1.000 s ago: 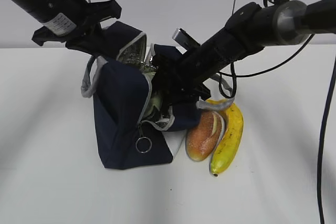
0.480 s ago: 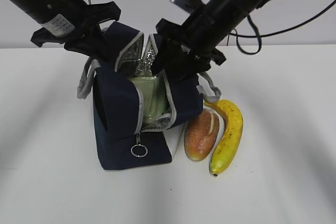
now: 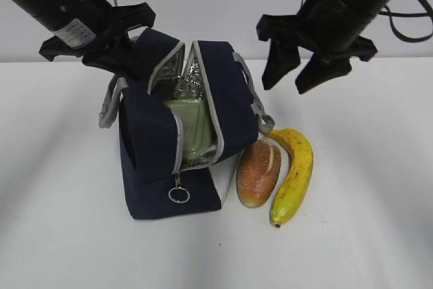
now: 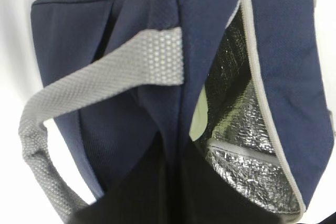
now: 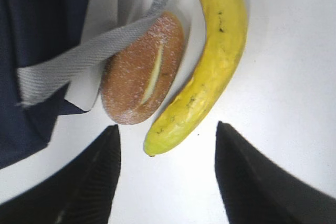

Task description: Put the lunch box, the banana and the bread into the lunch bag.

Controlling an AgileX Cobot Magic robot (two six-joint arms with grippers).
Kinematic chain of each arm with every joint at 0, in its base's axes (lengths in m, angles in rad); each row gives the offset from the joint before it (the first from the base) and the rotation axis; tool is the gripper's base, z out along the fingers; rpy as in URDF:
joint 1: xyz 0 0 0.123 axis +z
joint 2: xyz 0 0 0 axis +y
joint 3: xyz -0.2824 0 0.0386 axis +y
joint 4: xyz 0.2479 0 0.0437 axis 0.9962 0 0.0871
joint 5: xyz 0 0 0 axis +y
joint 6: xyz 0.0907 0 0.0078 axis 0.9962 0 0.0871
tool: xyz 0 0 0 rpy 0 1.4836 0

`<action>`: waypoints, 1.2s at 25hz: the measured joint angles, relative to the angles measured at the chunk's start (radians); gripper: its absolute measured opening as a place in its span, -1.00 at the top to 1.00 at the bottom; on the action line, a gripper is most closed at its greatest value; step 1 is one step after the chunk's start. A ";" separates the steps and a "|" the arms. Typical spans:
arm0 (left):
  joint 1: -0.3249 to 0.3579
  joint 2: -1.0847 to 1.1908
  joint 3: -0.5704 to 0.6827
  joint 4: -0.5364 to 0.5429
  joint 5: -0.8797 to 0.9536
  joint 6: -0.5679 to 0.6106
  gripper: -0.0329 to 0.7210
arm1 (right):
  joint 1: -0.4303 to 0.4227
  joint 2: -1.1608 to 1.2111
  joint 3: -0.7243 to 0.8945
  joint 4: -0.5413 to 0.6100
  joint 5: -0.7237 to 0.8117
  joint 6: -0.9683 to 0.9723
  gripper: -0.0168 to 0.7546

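Note:
The navy lunch bag [image 3: 152, 167] stands open on the white table. The lunch box [image 3: 193, 123] with its sage-green lid sits inside it, on edge. My left gripper [image 3: 132, 55] is shut on the bag's left top flap and holds it back; in the left wrist view the flap fabric [image 4: 205, 51] runs between my jaws, with silvery lining [image 4: 236, 108] beside it. The bread [image 3: 258, 172] and the banana [image 3: 292, 175] lie side by side right of the bag. My right gripper [image 3: 292, 78] hangs open and empty above them. The right wrist view shows the bread [image 5: 142, 77] and the banana [image 5: 207, 69].
A grey webbing handle [image 3: 111, 103] hangs on the bag's left side. Another handle [image 5: 89, 59] drapes over the bread's end. The metal ring pull [image 3: 178, 195] hangs at the bag's front. A black cable [image 3: 414, 187] hangs at the right.
My right gripper has let go of the lunch box inside the bag, lifted out and moved right and up. It now hangs open over the bread and banana. The left gripper has stayed put.

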 joint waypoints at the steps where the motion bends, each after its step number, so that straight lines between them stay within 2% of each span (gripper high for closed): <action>1: 0.000 0.000 0.000 0.000 0.000 0.000 0.92 | 0.000 -0.028 0.050 -0.027 -0.026 0.024 -0.14; 5: 0.000 0.000 0.000 0.001 0.001 0.000 0.92 | 0.000 -0.106 0.208 -0.112 -0.115 0.102 -0.14; 10: 0.000 0.000 0.000 0.002 0.003 0.000 0.92 | 0.000 -0.098 0.305 -0.147 -0.175 0.118 -0.15; 15: 0.000 0.000 0.000 0.003 0.005 0.000 0.92 | 0.000 -0.009 0.312 -0.152 -0.232 0.122 -0.18; 19: 0.000 0.000 0.000 0.003 0.006 0.000 0.92 | -0.003 0.051 0.312 -0.152 -0.257 0.135 -0.49; 21: 0.000 0.000 0.000 0.003 0.006 0.001 0.92 | -0.017 0.074 0.312 -0.161 -0.262 0.156 -0.58; 27: 0.000 0.000 0.000 0.004 0.006 0.001 0.92 | -0.085 0.117 0.312 -0.183 -0.270 0.198 -0.52; 30: 0.000 0.000 0.000 0.004 0.006 0.001 0.92 | -0.091 0.134 0.312 -0.168 -0.272 0.200 -0.48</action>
